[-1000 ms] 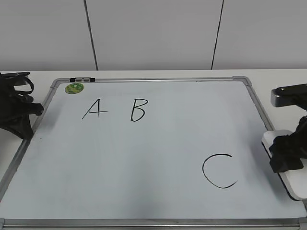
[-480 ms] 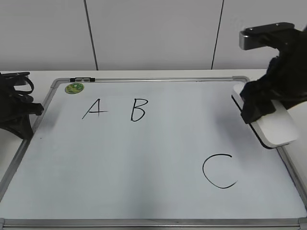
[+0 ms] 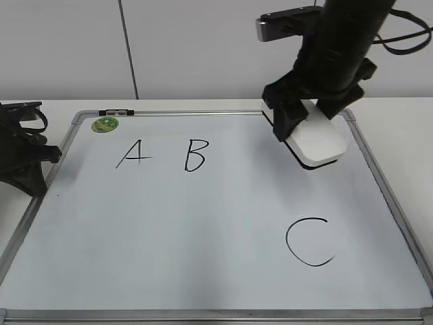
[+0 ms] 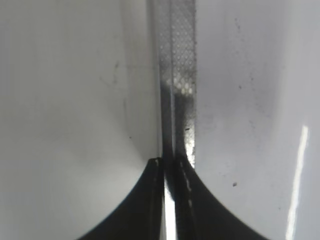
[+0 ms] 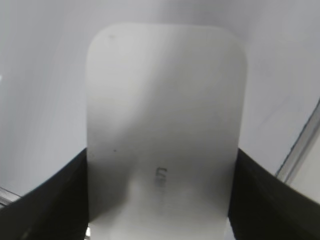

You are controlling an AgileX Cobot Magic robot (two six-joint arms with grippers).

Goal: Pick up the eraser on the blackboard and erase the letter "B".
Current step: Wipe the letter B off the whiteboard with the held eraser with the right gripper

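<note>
The blackboard is a white dry-erase board with a silver frame, lying flat. The black letter "B" stands at its upper left, beside an "A". My right gripper is shut on the white eraser and holds it above the board's upper right part, right of the "B". In the right wrist view the eraser fills the middle between the two dark jaws. My left gripper rests at the board's left edge; in the left wrist view its jaws are pressed together over the frame.
A larger black "C" is at the board's lower right. A round green sticker sits at the upper left corner. The silver frame runs under the left gripper. A white wall stands behind the table.
My right arm has lifted the eraser from the board's right edge and carried it up and to the left, over the board's upper right. The left arm has not moved.
</note>
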